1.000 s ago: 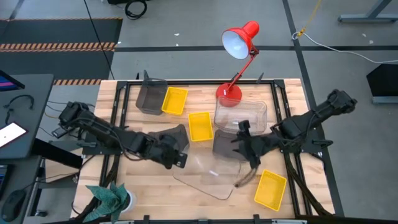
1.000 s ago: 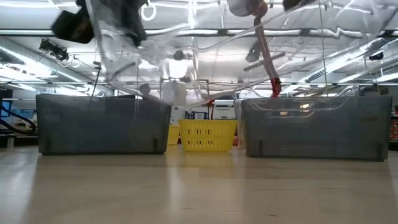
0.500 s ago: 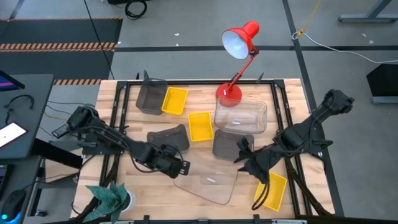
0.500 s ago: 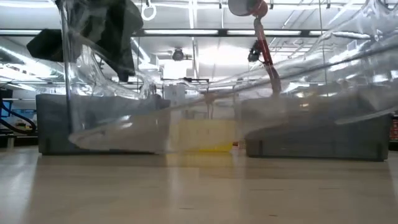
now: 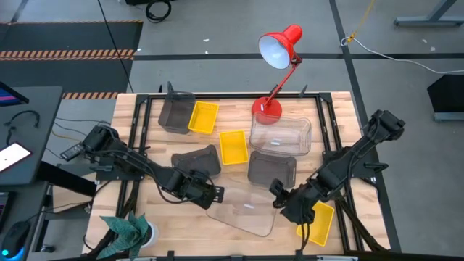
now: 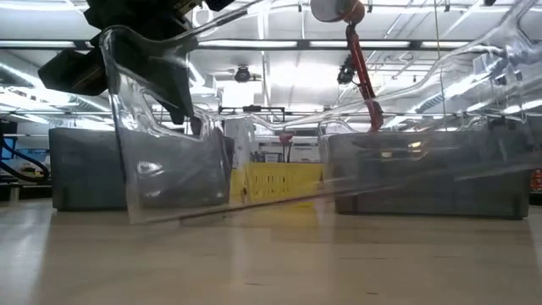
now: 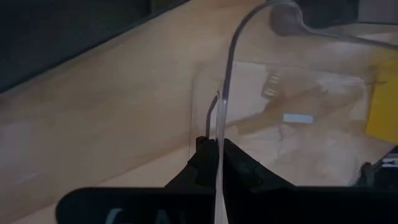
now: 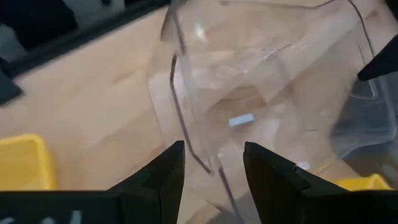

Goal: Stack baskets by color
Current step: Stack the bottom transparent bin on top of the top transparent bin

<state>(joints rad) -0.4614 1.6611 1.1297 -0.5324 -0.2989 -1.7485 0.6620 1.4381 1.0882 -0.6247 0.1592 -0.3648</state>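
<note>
A clear basket point(image 5: 243, 210) hangs tilted near the table's front middle, its left end low by the wood point(image 6: 161, 212). My left gripper point(image 5: 210, 194) is shut on that end. My right gripper point(image 5: 278, 197) stands open at the basket's right end, one finger on either side of the end wall point(image 8: 186, 118). A second clear basket point(image 5: 280, 135) sits by the lamp's base. Three smoky grey baskets point(image 5: 176, 112) point(image 5: 197, 161) point(image 5: 271, 169) and three yellow ones point(image 5: 204, 117) point(image 5: 233, 146) point(image 5: 317, 221) rest on the table. My left gripper pinches the clear basket's left end wall point(image 7: 219, 127) between its two fingers, one inside the basket and one outside. The fingers slant down from the table's left. The basket hangs tilted below them; I cannot tell whether its low corner point(image 6: 140, 219) touches the table. My right gripper: whether its open fingers point(image 8: 165, 168) touch the wall between them, I cannot tell.
A red desk lamp point(image 5: 279, 47) stands at the far edge with its base point(image 5: 267, 109) beside the second clear basket. A green plant point(image 5: 130, 230) is at the front left corner. A black frame point(image 5: 145, 109) borders the tabletop.
My left gripper has sunk and carried the clear basket down, toward the table's near edge. My right gripper has swung from beside the grey basket toward the near edge and down, rolling as it went, and now stands astride the basket's right end.
</note>
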